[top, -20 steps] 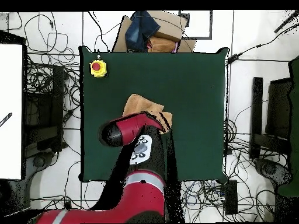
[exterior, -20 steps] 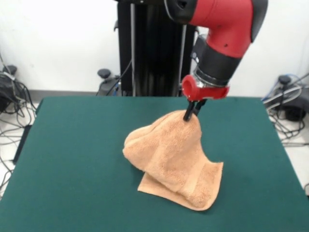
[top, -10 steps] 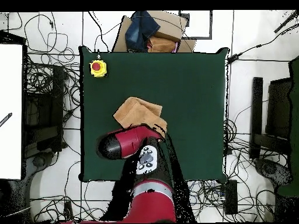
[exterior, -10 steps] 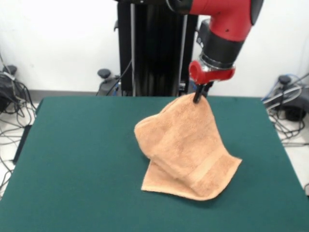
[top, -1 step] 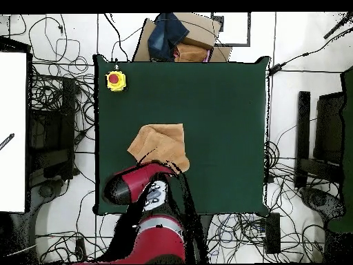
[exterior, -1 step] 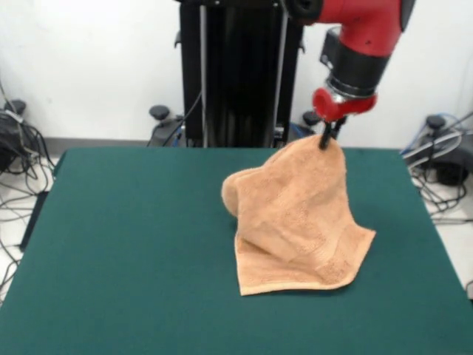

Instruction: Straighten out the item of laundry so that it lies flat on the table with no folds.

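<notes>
Below the gripper and nearest the camera in the front view, the lower hem of the towel (exterior, -1 step: 299,222) rests on the table (exterior, -1 step: 118,259), its front edge and one corner spread on the green felt while the cloth behind rises in a slack, tent-like drape. A rounded fold bulges out to the picture's left of the gripper, partway up the drape, and a woven band runs across the cloth close to the hem. At the peak, the gripper (exterior, -1 step: 325,142) has its dark fingers pressed together on an upper corner of the towel, holding that corner up off the table so the fabric hangs down and forward from it. Above the gripper sit the red wrist collar and the black and red arm (exterior, -1 step: 362,37), which comes in from the top of the picture. In the overhead view the towel (top, -1 step: 157,144) shows as an orange patch just beyond the arm (top, -1 step: 138,183), and a yellow box with a red button (top, -1 step: 115,81) lies well apart from the gripper near a far corner of the table (top, -1 step: 220,103).
</notes>
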`<state>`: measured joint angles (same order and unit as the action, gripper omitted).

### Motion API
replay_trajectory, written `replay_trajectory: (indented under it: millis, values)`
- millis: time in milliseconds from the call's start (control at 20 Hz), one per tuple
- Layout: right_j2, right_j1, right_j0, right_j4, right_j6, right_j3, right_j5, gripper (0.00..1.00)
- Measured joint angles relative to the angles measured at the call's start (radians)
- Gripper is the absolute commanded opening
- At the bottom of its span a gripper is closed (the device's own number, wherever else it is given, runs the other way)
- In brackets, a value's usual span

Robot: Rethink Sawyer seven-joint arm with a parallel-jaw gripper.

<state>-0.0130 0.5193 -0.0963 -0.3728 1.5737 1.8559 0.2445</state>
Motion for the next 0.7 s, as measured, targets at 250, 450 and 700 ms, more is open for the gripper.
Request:
replay_trajectory:
  millis: [250,450,700]
  values:
    - [-0.024,-0.080,-0.118,0.001,0.000,0.001,-0.160,0.00]
    - [-0.049,-0.149,-0.189,0.003,0.000,0.003,-0.252,0.00]
    - [-0.066,-0.207,-0.218,0.006,0.000,0.019,-0.272,0.00]
